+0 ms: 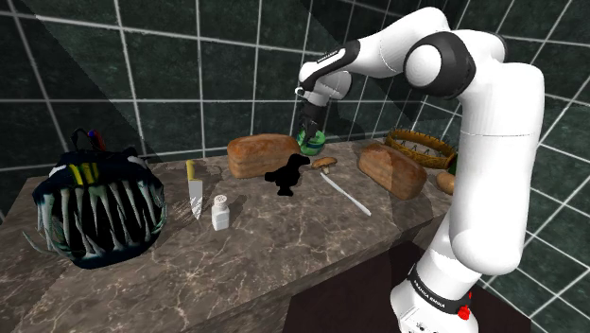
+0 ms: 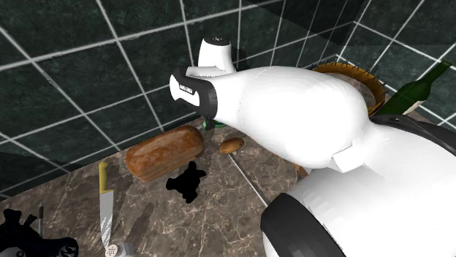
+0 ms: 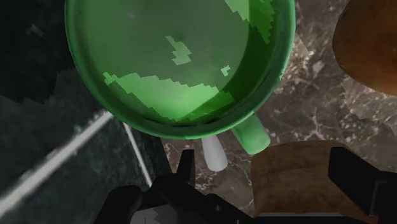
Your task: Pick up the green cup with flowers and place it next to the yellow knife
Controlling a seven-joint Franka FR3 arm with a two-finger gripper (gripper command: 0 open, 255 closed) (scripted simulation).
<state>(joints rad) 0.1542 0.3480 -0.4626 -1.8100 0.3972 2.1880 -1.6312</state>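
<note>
The green cup [image 3: 178, 63] lies just ahead of my gripper [image 3: 265, 164], seen from above with paler green patches inside and its handle [image 3: 251, 135] pointing back toward the fingers. The two black fingers [image 3: 186, 170] stand apart, open, short of the cup's rim and touching nothing. From the shoulder view, the gripper [image 1: 310, 127] hangs right over the cup [image 1: 314, 143] at the back of the marble counter [image 1: 284, 255], between two bread loaves. The yellow-handled knife [image 1: 195, 189] lies well to that view's left, blade toward the front; its handle [image 2: 103, 175] also appears in the second exterior view.
A bread loaf [image 1: 261, 155] lies left of the cup and another [image 1: 392, 168] right of it. A black figurine [image 1: 286, 176], a small brown roll [image 1: 324, 162], a white utensil [image 1: 346, 197], a shaker [image 1: 220, 212], a toothy fish figure [image 1: 95, 210] and a basket [image 1: 422, 148] share the counter.
</note>
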